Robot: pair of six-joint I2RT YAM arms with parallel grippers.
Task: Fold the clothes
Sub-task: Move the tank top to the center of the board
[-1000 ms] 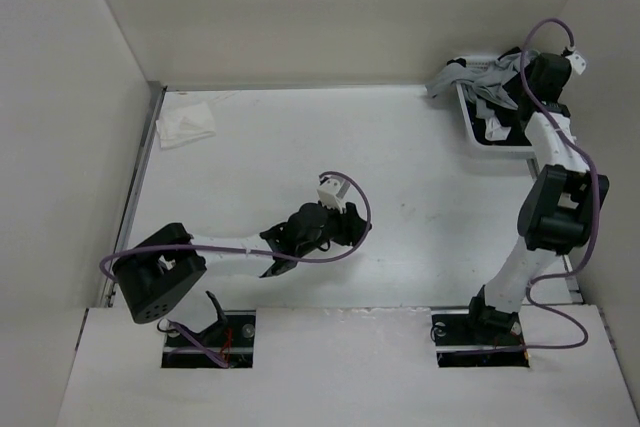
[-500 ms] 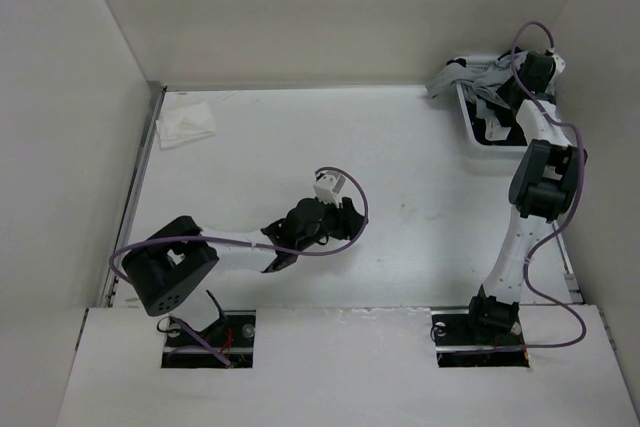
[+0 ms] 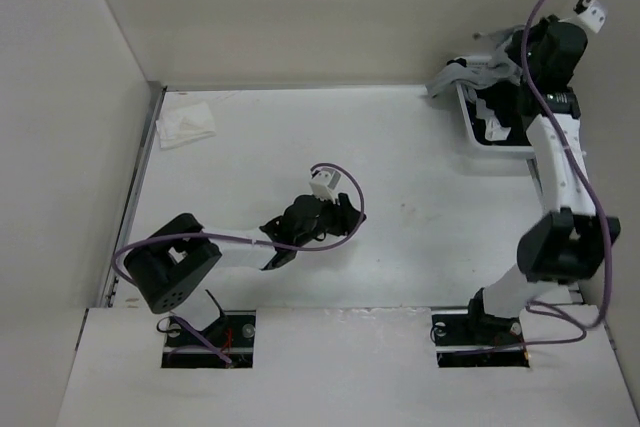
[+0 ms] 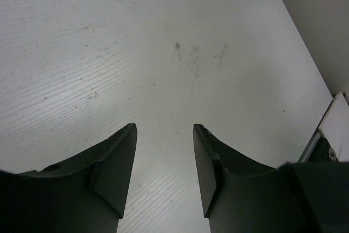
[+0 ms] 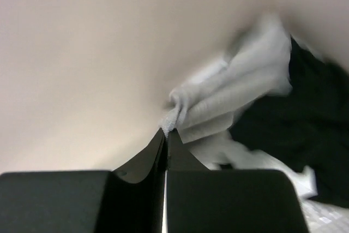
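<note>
I count one grey top (image 5: 234, 96) — its edge is pinched in my right pincer (image 5: 165, 133), clamped tight above the one bin (image 3: 468, 132) at the desk's (image 3: 400, 167) far right corner. That wrist view is blurred; dark garments (image 5: 311, 118) beneath can't be counted. My left pincer (image 4: 163, 135) hangs partly open over the desk. One white cloth (image 3: 185, 125) lies far left.
</note>
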